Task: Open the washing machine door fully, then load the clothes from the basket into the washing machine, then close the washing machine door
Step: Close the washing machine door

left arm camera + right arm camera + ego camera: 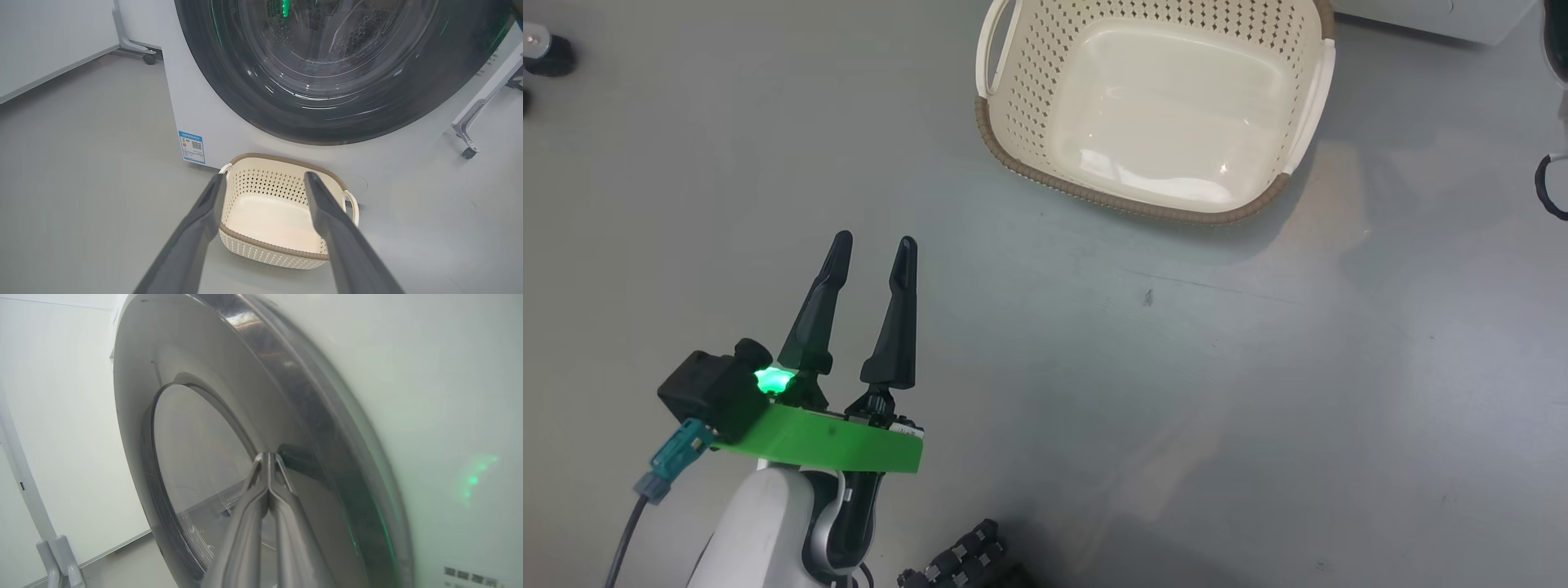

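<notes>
Washing machine door just beside right gripper (2 jaws pressed together).

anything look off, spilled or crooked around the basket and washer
Nothing stands out. The basket stands upright on the floor just in front of the washing machine, its bare bottom showing. The washing machine door looks flush with the front, glass unbroken as far as can be seen.
</notes>
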Robot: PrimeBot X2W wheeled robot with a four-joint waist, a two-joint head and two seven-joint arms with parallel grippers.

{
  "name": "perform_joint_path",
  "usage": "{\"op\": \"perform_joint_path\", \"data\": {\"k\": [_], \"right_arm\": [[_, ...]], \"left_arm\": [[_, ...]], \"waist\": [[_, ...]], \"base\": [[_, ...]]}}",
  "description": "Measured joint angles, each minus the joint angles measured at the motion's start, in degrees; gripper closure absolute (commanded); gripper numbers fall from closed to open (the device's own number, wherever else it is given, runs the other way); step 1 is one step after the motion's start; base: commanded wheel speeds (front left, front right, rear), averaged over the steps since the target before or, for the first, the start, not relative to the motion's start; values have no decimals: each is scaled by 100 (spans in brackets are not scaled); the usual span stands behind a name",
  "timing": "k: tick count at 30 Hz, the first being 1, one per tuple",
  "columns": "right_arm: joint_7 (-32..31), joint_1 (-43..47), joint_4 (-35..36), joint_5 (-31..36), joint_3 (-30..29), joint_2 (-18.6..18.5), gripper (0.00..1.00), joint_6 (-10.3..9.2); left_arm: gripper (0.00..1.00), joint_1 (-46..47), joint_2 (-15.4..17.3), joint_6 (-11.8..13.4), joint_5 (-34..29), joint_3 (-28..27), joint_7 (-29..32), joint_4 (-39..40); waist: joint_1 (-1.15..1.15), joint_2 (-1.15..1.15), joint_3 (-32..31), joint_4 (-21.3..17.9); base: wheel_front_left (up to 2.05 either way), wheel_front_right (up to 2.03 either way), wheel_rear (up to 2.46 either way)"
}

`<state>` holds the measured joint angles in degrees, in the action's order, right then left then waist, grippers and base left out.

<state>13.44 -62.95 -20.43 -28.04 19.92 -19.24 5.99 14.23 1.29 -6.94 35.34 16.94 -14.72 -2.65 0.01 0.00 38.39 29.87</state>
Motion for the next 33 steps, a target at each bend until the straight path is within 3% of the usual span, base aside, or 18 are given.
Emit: {"op": "perform_joint_path", "data": {"k": [14,24,33], "right_arm": [[9,-42,-532,-36,216,16,100,69],[76,921,-566,-414,479,165,100,100],[101,1773,-556,-526,581,294,100,100]], "left_arm": [[0,41,-1,0,36,-80,0,-56],[0,33,-2,1,-268,-546,0,-166],[0,-59,-1,1,-606,-907,0,-215]], "waist": [[0,0,-144,-30],[0,0,-599,-209],[0,0,-1012,-600]], "base": [[0,0,0],[0,0,0],[0,0,0]]}}
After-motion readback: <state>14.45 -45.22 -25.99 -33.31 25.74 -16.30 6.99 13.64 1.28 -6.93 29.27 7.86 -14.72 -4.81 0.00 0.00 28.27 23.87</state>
